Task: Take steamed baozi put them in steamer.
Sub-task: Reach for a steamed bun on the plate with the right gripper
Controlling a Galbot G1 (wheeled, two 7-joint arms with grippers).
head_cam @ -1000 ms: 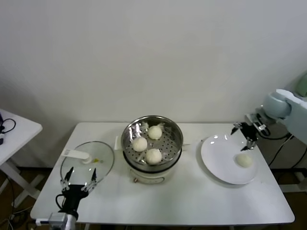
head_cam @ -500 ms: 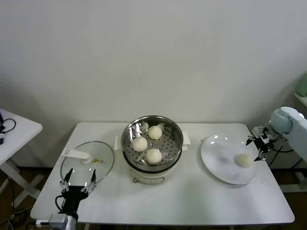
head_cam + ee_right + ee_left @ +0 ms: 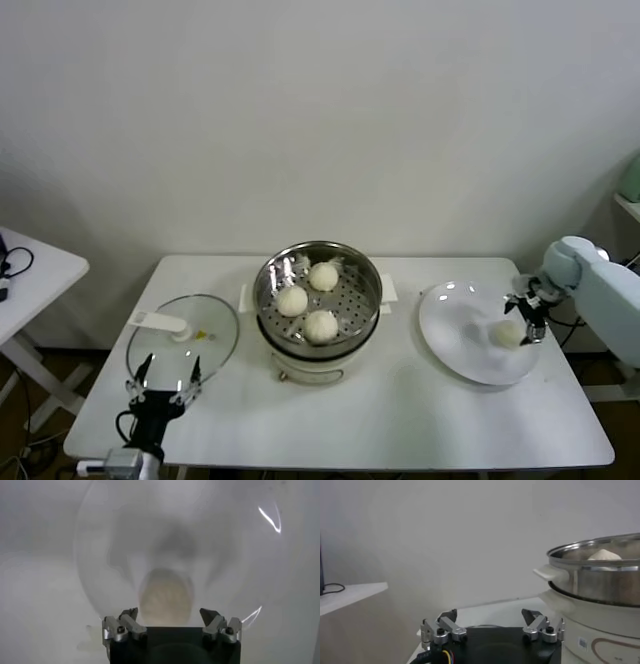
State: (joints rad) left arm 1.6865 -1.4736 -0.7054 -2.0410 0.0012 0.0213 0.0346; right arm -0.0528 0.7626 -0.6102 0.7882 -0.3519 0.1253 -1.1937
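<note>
On your right, the open right gripper (image 3: 522,322) straddles the last baozi (image 3: 508,334) on the white plate (image 3: 455,335), with nothing else around it. The way to the steamer (image 3: 318,298) crosses bare tabletop (image 3: 400,410). Three buns fill the steamer's tray – open room remains on its right side. The glass lid (image 3: 182,345) lies well left.

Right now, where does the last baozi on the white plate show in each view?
Head view: the baozi lies on the white plate's right part, at the right gripper.
Left wrist view: not in it; only the steamer shows.
Right wrist view: centre, between the open fingertips.
Shared landmark: the white plate.
</note>
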